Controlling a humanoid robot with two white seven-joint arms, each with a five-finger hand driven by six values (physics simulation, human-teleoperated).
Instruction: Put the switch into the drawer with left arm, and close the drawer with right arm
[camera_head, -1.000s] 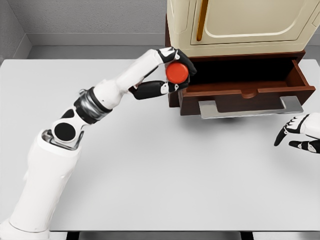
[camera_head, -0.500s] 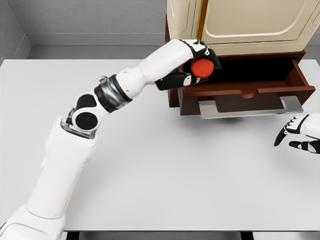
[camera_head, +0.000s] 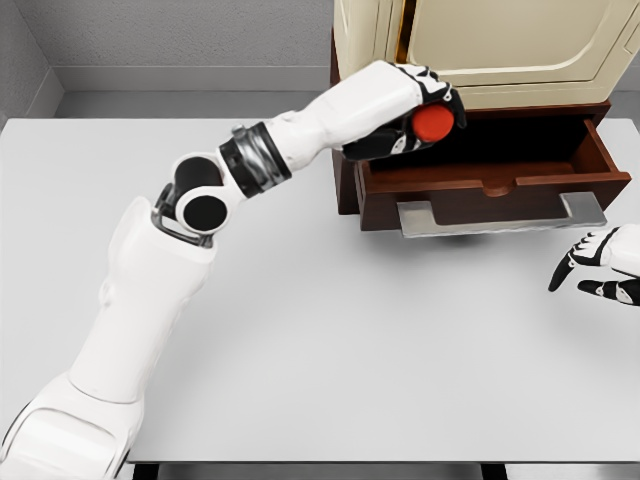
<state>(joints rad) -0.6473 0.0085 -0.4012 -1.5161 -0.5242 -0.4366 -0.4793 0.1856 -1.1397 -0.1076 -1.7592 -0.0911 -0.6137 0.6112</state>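
Bench (camera_head: 330, 350), smooth matte white, carries the right hand (camera_head: 600, 270) at its right edge, fingers loosely apart, holding nothing. Farther back, the left hand (camera_head: 415, 120) is clamped on the round red switch (camera_head: 434, 122), over the open dark-wood drawer (camera_head: 485, 190) with its flat metal handle; release and closing remain.

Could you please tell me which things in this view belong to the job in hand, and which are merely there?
Part of the job:
- red switch, held in the left hand over the open drawer
- right hand, open, waiting at the right edge
- drawer handle

Merely there:
- cream cabinet above the drawer
- white table
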